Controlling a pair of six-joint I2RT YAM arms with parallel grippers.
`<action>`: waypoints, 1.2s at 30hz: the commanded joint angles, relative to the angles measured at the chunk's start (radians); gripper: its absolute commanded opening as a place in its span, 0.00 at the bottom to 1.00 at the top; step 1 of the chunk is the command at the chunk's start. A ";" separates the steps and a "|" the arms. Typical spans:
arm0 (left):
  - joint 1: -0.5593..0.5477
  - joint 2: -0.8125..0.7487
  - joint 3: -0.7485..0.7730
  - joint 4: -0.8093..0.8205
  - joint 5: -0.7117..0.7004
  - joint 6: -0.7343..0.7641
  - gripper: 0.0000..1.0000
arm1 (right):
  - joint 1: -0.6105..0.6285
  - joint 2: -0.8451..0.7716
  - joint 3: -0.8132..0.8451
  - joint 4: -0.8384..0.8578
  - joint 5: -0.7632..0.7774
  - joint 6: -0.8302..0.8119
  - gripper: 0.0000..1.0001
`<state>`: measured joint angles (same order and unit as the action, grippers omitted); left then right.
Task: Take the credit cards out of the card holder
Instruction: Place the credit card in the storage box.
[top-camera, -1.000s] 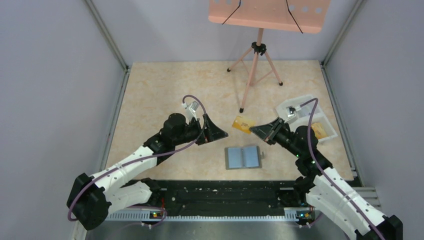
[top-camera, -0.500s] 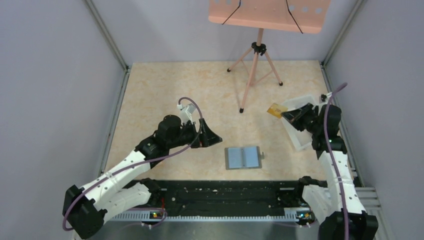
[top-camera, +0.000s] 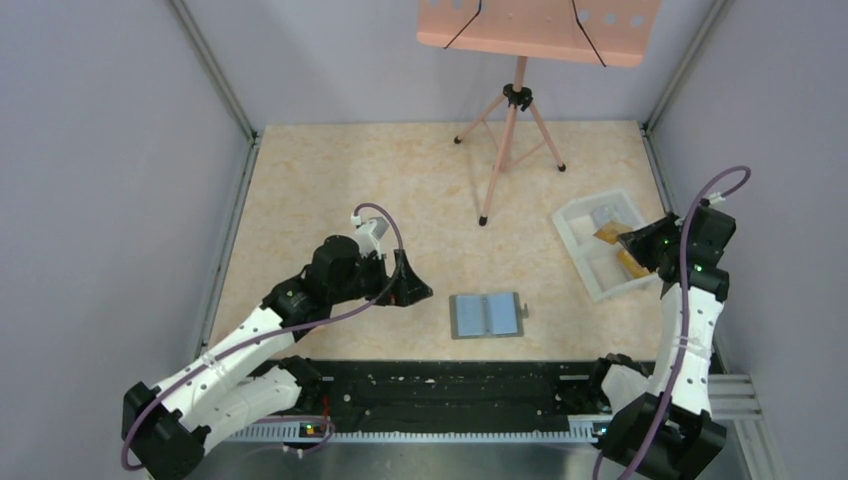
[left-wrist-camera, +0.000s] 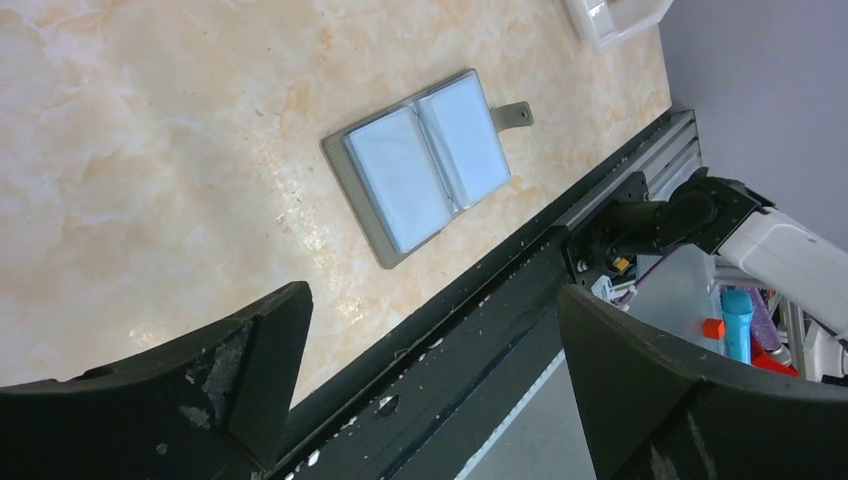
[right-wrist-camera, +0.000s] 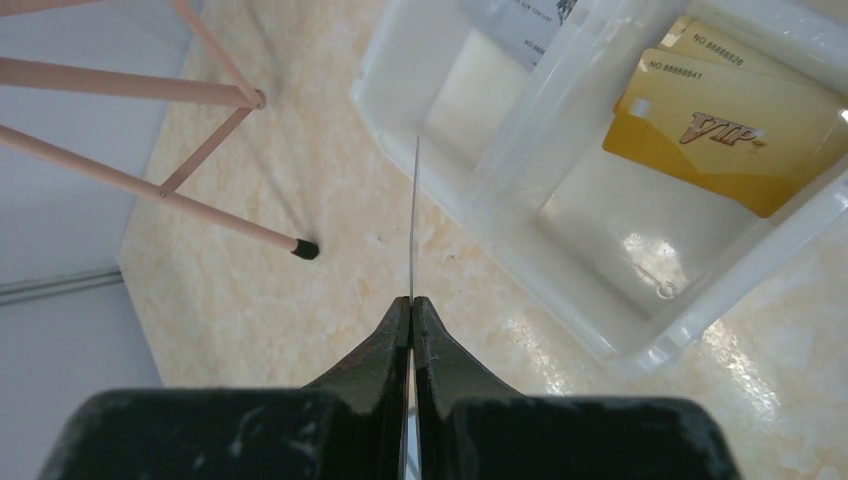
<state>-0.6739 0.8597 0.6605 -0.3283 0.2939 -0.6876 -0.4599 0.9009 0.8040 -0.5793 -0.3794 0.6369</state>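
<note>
Top external view: my right claw (top-camera: 627, 241), pinched on a yellow card (top-camera: 606, 236), has swung out over the white tray (top-camera: 576, 214), where other cards (right-wrist-camera: 735, 130) lie. The card holder (top-camera: 486, 314) lies open on the table (top-camera: 400, 180), pockets seemingly bare; my left claw (top-camera: 421, 290) gapes wide.

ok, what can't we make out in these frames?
Held card in the right pincer: edge-on in the right wrist view, tiny from the top; its face is unreadable.
Card holder: whether any card is left in its pale pockets, in either view.
Grey card in the tray: cut off by the right wrist view's top edge.
Yellow cards: overlapping, count unclear.
</note>
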 joint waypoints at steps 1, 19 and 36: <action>0.005 -0.040 0.044 -0.033 -0.009 0.055 0.98 | -0.011 0.008 0.066 -0.050 0.090 -0.036 0.00; 0.004 -0.071 0.116 -0.159 -0.131 0.178 0.98 | -0.178 0.101 0.012 -0.004 0.066 -0.126 0.00; 0.005 -0.075 0.164 -0.292 -0.190 0.250 0.99 | -0.222 0.132 -0.042 0.085 0.091 -0.169 0.00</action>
<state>-0.6727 0.8135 0.7879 -0.6147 0.1387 -0.4561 -0.6605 1.0225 0.7719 -0.5678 -0.2844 0.4812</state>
